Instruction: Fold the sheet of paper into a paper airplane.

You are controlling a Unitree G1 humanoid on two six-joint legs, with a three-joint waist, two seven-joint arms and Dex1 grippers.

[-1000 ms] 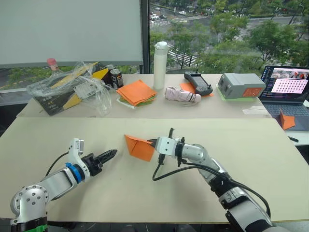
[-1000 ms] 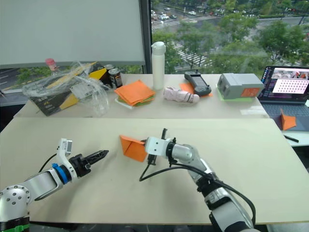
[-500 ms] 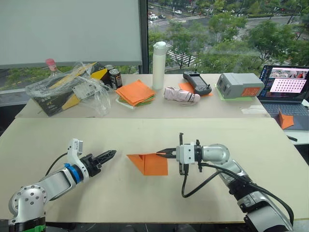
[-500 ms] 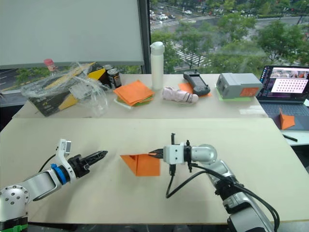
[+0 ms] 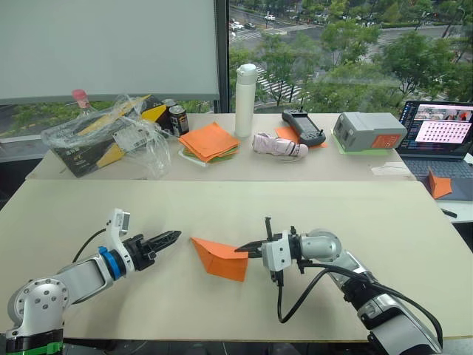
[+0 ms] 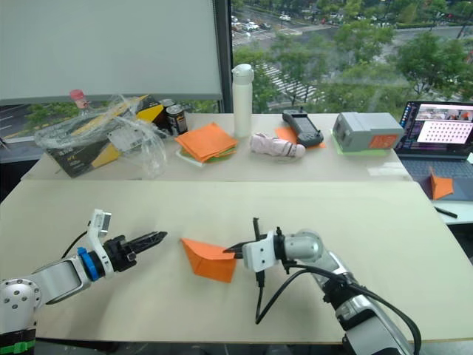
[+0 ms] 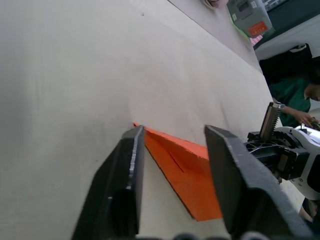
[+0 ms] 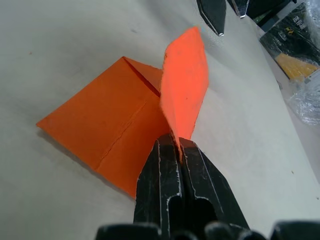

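The orange sheet of paper (image 5: 219,259) lies on the near table, folded into a pointed wedge with its tip toward my left gripper. One flap (image 8: 184,85) stands up from it. My right gripper (image 5: 249,251) is shut on the base of that flap, its fingers (image 8: 167,160) pressed together around the paper edge. My left gripper (image 5: 173,237) hovers open a short way left of the paper tip without touching it. From the left wrist camera the wedge (image 7: 185,170) lies just beyond the two spread fingers (image 7: 127,170).
The back table holds a stack of orange and green sheets (image 5: 209,140), a white bottle (image 5: 244,100), a plastic-wrapped box (image 5: 111,133), a can (image 5: 178,118), a controller (image 5: 303,126), a grey box (image 5: 368,132) and a laptop (image 5: 440,137). A person (image 7: 295,100) stands beyond the right arm.
My right gripper has dragged the paper toward the near edge and then slightly left, keeping hold of the flap. The left gripper has stayed almost in place.
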